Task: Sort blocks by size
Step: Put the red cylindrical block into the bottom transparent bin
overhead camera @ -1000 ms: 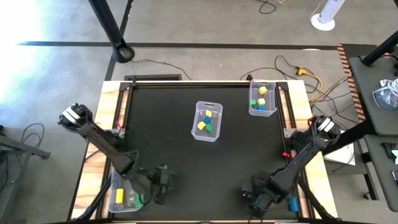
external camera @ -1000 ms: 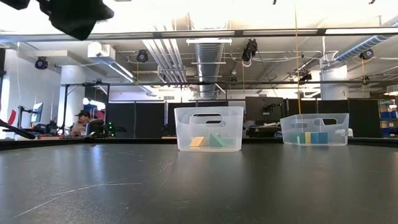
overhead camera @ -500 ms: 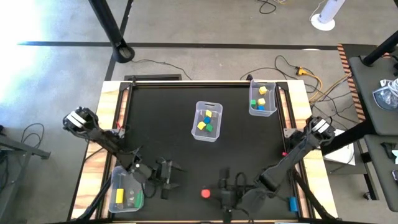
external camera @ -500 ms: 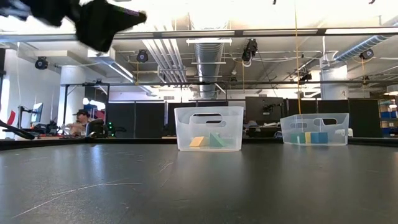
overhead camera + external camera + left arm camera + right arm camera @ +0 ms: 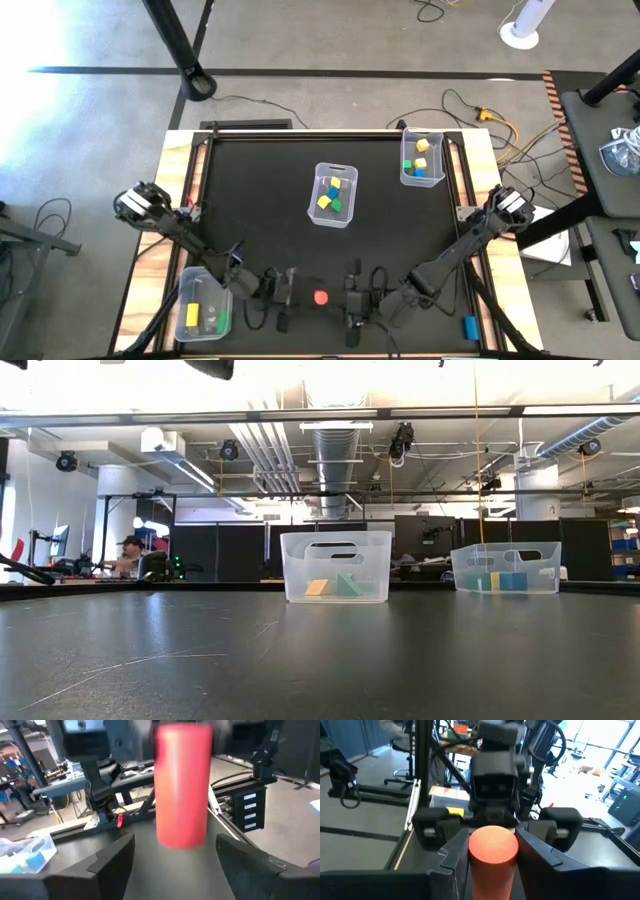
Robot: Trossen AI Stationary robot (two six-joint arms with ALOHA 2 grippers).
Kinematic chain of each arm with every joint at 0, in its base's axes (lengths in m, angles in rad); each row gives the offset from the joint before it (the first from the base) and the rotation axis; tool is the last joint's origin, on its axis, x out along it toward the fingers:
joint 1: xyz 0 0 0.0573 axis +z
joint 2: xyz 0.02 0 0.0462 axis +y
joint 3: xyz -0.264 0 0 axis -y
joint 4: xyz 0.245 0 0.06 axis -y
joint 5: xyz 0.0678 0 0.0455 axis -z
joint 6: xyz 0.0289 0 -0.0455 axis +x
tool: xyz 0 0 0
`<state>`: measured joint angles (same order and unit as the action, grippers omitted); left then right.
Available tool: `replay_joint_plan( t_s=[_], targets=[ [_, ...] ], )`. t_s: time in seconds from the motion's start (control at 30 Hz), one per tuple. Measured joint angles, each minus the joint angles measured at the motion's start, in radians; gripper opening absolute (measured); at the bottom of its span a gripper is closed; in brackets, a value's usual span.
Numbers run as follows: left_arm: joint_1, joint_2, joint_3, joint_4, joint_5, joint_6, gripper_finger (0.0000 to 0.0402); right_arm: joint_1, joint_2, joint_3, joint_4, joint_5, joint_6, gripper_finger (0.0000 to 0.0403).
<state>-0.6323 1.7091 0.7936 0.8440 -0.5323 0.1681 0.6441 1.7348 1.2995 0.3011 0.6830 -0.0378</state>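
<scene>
Right gripper (image 5: 342, 298) hangs by the middle of the table's near edge, its fingers pinching a red block (image 5: 321, 297), a round-ended piece held upright. The left gripper (image 5: 296, 292) faces it from just beside, fingers spread and empty, with the red block just off their tips. This looks like a hand-over about to happen.

The sort seems well under way. The clear bin at the near left corner (image 5: 186, 290) holds a yellow bar (image 5: 192, 315) and something green. The centre bin (image 5: 344, 168) has yellow, blue and green cubes, and the bin by the far right corner (image 5: 405, 172) has a similar mix. A blue block (image 5: 470, 327) lies loose by the near right corner. As far as I can judge, the red block and that blue one remain to be placed.

Compared with a second ago, both grippers have moved in from the near corners toward each other. No red block showed then. Half a second ago it sat closer to the near edge, with the left gripper farther off.
</scene>
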Motion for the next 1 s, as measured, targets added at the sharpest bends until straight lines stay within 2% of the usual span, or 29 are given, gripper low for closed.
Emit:
replay_joint_plan(
  t_s=[0.17,0.37,0.67,0.8,0.9,1.0],
  targets=[
    [-0.002,0.000,0.052,-0.029,-0.004,-0.015,0.0254,0.004,0.000,0.000,-0.014,0.000,0.001,0.0129],
    [-0.004,-0.004,0.108,-0.169,0.008,-0.073,0.0217,0.005,0.000,0.000,-0.009,0.000,-0.007,0.0124],
    [-0.002,-0.001,0.147,-0.190,0.004,-0.052,0.0116,0.004,0.000,0.000,-0.011,-0.002,-0.005,0.0130],
    [-0.004,-0.006,0.147,-0.209,0.005,-0.056,0.0114,0.003,0.000,0.000,-0.030,-0.002,0.014,0.0135],
    [-0.016,-0.038,0.152,-0.340,-0.007,-0.087,0.0114,0.003,0.002,0.000,-0.050,-0.004,0.046,0.0158],
    [-0.058,-0.092,0.197,-0.620,-0.049,-0.171,0.0114,0.009,0.001,0.000,-0.049,0.001,0.037,0.0190]
  ],
)
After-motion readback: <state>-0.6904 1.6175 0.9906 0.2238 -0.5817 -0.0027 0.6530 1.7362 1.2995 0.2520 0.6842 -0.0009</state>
